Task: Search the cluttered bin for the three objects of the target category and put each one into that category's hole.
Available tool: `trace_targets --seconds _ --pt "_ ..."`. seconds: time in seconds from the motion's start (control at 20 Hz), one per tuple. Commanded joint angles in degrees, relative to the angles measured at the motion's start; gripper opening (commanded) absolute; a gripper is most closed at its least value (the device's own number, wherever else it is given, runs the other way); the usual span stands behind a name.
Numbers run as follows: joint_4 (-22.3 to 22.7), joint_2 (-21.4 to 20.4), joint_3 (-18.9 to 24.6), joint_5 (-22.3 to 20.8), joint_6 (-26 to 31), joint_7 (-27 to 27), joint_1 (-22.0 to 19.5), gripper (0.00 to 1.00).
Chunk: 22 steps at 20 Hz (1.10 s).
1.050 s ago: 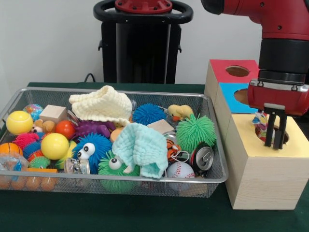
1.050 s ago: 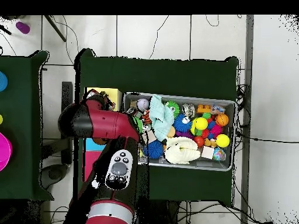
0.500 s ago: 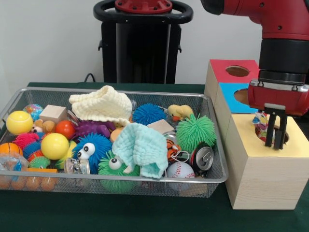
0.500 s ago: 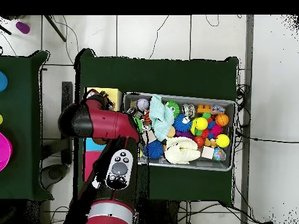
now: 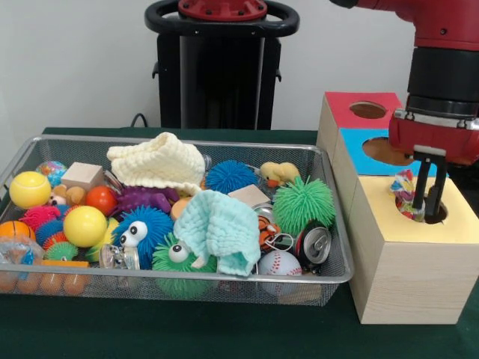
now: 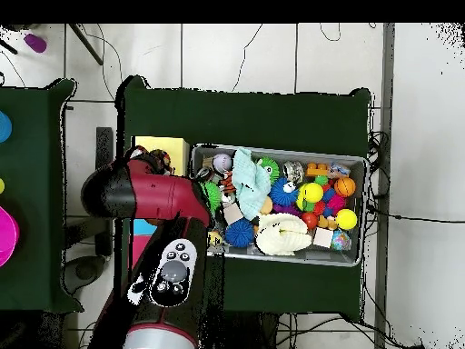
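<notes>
One wire bin [image 5: 329, 275] on the green table [image 5: 187, 329] holds a baseball [image 5: 280, 262], a drink can [image 5: 313, 243], fuzzy balls, yellow balls and two cloths. Beside it stands the wooden box [image 5: 408, 273]. Over its yellow-panel hole [image 5: 430, 213], the claw [image 5: 427, 212] is shut beside a small multicoloured toy [image 5: 405, 190]. Blue and red panels with holes lie farther back.

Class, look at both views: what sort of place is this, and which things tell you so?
Most likely a robotics lab set up for sorting trials: a red robot arm at a green-clothed table, a mesh bin crammed with toys, and a wooden box with coloured holes.
</notes>
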Motion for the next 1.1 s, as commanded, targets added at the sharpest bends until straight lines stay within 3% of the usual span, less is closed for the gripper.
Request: trace_targets --seconds 0.05,0.25,0.75,1.1 --pt "-0.7 -4.9 -1.5 -2.7 21.8 4.0 -0.6 0.00" --pt "-2.3 -5.4 -2.1 -3.5 25.2 3.5 -0.8 0.00" --pt "-3.9 -5.1 -2.9 -6.8 24.9 4.0 -1.1 0.00" --pt "0.3 -3.1 0.6 -5.2 15.6 5.2 -2.9 0.00"
